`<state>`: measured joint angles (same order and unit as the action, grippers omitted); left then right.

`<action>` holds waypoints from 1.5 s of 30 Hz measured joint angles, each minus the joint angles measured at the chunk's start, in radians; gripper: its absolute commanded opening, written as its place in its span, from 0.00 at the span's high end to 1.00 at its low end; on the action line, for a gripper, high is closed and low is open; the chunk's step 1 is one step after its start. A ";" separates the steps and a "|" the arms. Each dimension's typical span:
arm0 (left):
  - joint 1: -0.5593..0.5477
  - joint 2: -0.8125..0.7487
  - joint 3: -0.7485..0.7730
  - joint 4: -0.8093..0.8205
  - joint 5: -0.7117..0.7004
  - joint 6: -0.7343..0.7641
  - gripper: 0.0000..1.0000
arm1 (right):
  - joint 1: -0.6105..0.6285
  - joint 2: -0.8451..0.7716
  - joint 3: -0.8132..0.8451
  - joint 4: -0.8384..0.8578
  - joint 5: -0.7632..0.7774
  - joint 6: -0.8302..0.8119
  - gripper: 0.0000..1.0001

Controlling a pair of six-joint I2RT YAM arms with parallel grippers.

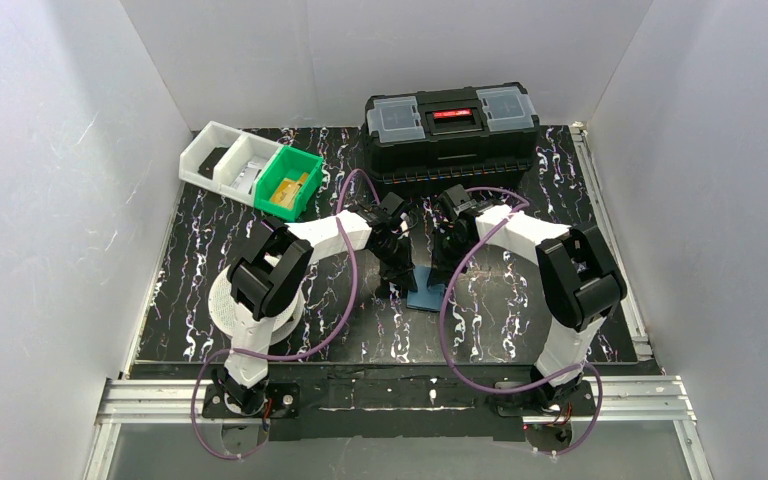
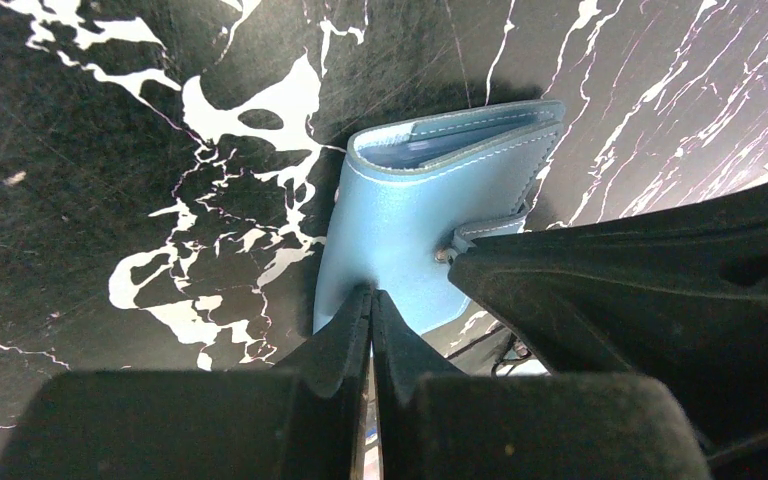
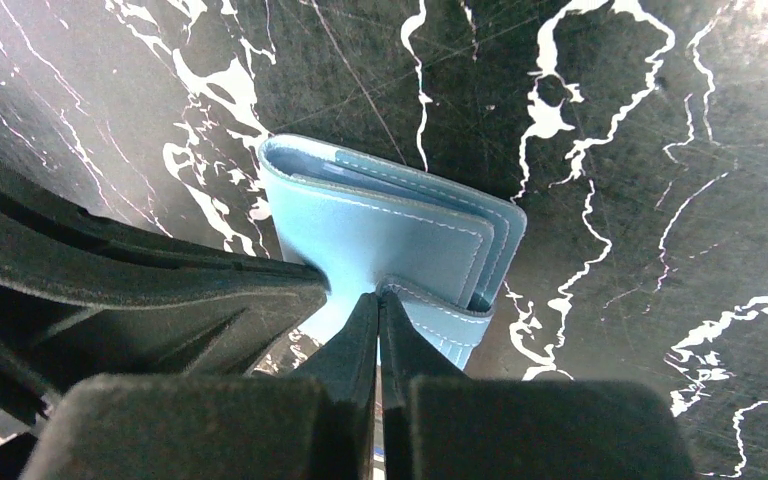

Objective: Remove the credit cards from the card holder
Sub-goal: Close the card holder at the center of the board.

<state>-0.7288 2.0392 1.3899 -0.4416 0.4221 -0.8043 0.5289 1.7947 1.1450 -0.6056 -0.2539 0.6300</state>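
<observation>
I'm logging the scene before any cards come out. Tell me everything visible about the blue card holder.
The card holder is a blue, leather-looking wallet with pale stitching, folded shut, with paler layers showing at its open edge. A strap tab with a metal stud wraps one side. It lies on the black marbled table between the arms. The shut left claw and right claw both touch it. No card shows clearly.

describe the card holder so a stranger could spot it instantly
In front of the black toolbox, on the black marbled table, look between the arms. The card holder is the small flat folded wallet at the tips of the left gripper and right gripper. It is the only blue thing there.
</observation>
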 measured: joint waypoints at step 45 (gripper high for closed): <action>0.021 -0.332 0.090 -0.227 -0.180 0.136 0.81 | 0.008 0.005 0.111 -0.051 0.010 0.124 0.49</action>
<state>-0.7082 1.7069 1.4803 -0.6689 0.2417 -0.6685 0.5365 1.8000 1.2564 -0.6567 -0.2440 0.7540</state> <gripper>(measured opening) 0.125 0.490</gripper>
